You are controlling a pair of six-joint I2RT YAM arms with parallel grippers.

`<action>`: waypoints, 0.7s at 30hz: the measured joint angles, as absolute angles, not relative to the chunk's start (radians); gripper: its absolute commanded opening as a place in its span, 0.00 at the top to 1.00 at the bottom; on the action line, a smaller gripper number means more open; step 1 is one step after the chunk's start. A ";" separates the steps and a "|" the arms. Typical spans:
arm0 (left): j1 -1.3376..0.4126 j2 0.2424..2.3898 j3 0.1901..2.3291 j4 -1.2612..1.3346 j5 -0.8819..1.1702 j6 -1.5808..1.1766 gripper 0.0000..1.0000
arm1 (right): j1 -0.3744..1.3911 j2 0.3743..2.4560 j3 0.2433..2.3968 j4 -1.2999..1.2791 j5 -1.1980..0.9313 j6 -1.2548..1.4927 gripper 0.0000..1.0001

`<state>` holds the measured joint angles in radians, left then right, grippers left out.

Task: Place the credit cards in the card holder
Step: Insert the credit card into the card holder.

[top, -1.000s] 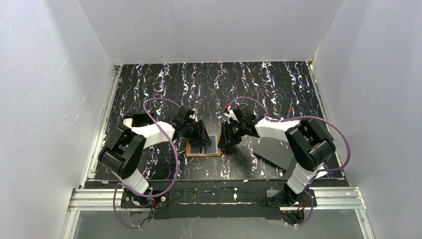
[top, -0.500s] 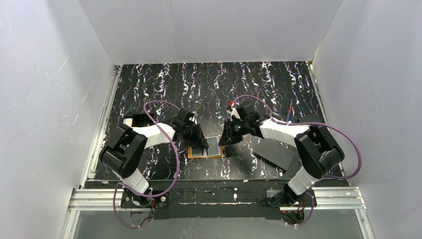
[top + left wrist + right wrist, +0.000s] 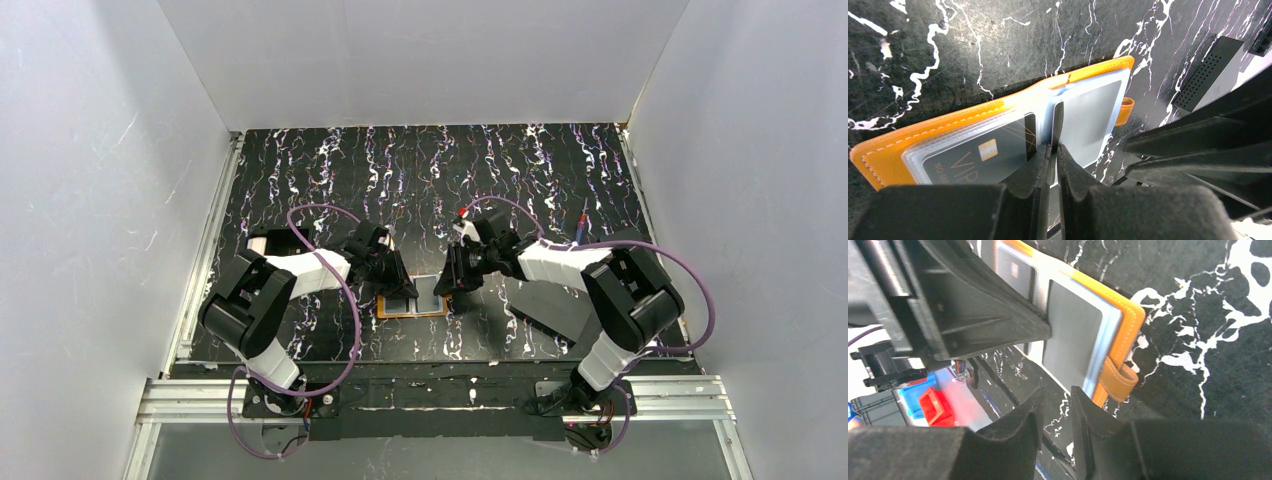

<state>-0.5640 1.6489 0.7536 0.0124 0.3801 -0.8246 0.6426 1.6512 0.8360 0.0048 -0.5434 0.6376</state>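
Two grippers are meeting over the card holder point(image 3: 410, 302), which is lying open on the black marbled table point(image 3: 520, 170), mid-table toward the near edge. The left gripper point(image 3: 1054, 148) is clenching its fingers shut low over the holder's fold. A VIP card point(image 3: 973, 162) is sitting in the left sleeve. The right gripper point(image 3: 1055, 397) is hovering with fingers slightly parted, gripping nothing, just beside the snap tab point(image 3: 1118, 382).

The left gripper point(image 3: 1054, 149) has closed at the middle of the card holder point(image 3: 923, 132), and the right gripper point(image 3: 1055, 396) has edged closer.
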 measured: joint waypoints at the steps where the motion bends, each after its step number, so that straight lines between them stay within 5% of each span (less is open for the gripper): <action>1: -0.564 1.649 0.752 0.015 0.381 -0.825 0.93 | 0.643 1.658 0.830 0.007 -0.544 0.638 0.65; 18: -0.562 1.648 0.748 0.022 0.385 -0.831 0.95 | 0.642 1.710 0.789 0.044 -0.553 0.649 0.59; 21: -0.561 1.647 0.747 0.022 0.386 -0.831 0.84 | 0.642 1.686 0.791 0.003 -0.530 0.626 0.57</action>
